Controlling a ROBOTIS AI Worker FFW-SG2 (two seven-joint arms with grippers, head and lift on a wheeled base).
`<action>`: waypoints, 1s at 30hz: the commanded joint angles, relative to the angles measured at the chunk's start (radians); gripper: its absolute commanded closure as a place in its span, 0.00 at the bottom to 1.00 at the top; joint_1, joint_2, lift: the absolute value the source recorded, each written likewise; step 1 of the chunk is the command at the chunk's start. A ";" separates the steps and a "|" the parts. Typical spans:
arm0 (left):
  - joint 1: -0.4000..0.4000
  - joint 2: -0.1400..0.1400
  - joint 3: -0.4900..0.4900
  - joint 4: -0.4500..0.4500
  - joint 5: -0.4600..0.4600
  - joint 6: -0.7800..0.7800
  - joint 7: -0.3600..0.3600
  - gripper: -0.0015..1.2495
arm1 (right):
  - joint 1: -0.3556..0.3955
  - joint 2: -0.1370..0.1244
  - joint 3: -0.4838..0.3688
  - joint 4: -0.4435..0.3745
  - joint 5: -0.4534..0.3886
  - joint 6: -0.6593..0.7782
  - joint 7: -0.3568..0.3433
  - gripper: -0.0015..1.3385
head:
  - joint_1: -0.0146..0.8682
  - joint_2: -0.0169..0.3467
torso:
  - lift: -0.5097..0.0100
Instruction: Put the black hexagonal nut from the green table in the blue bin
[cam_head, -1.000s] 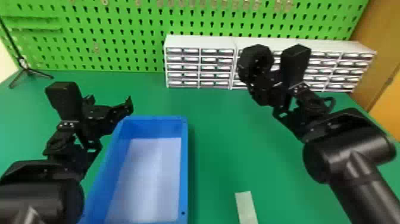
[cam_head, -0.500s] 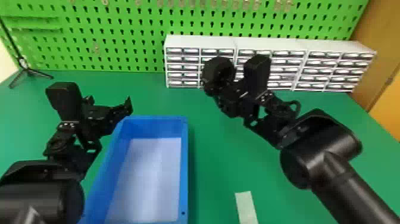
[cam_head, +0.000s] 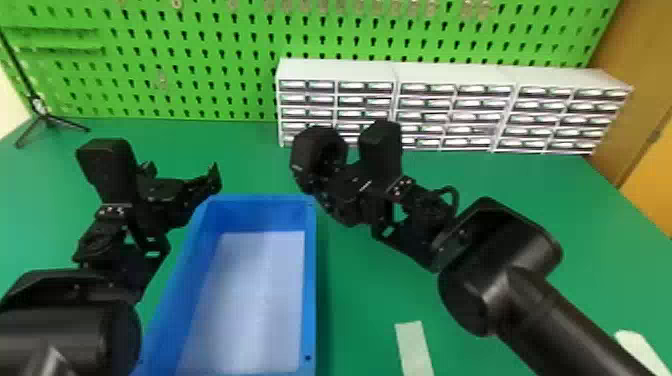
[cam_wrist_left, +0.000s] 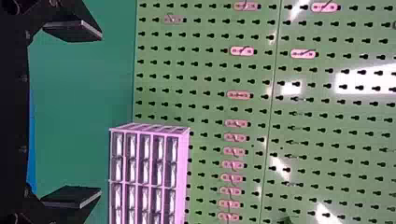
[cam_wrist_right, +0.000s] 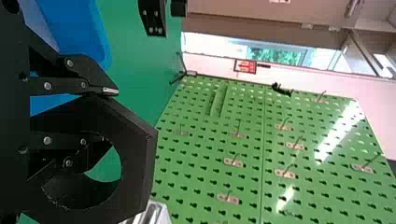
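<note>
The near end of the blue rectangular plastic bin (cam_head: 310, 280) is cut off in the head view, its left rim partly hidden by the black left arm (cam_head: 65, 325). Beyond it, rightward, the black hexagonal nut (cam_head: 304, 155) covers some drawers of the white cabinets (cam_head: 335, 70); their contents blur. Right of the bin, a flat pale strip (cam_head: 414, 350) is cut off.

Green pegboard (cam_head: 225, 42) behind a row of white drawer cabinets (cam_head: 450, 72)
A black tripod (cam_head: 45, 119) stands near the board's left end; a pale strip (cam_head: 414, 347) lies well in front of the cabinets, an orange-brown panel (cam_head: 642, 105) to their right.
</note>
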 joint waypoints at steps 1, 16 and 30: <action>-0.004 0.000 0.000 0.002 0.000 0.000 0.002 0.10 | -0.019 0.004 0.059 0.014 -0.027 -0.011 0.000 0.76 | 0.80 0.07 | 0.79; -0.007 0.000 -0.001 0.004 0.000 0.000 0.003 0.10 | -0.061 0.014 0.168 0.047 -0.083 -0.038 0.000 0.76 | 0.80 0.07 | 0.79; -0.007 0.000 -0.001 0.004 0.001 0.000 0.003 0.10 | -0.073 0.014 0.201 0.057 -0.100 -0.045 0.003 0.73 | 0.80 0.07 | 0.79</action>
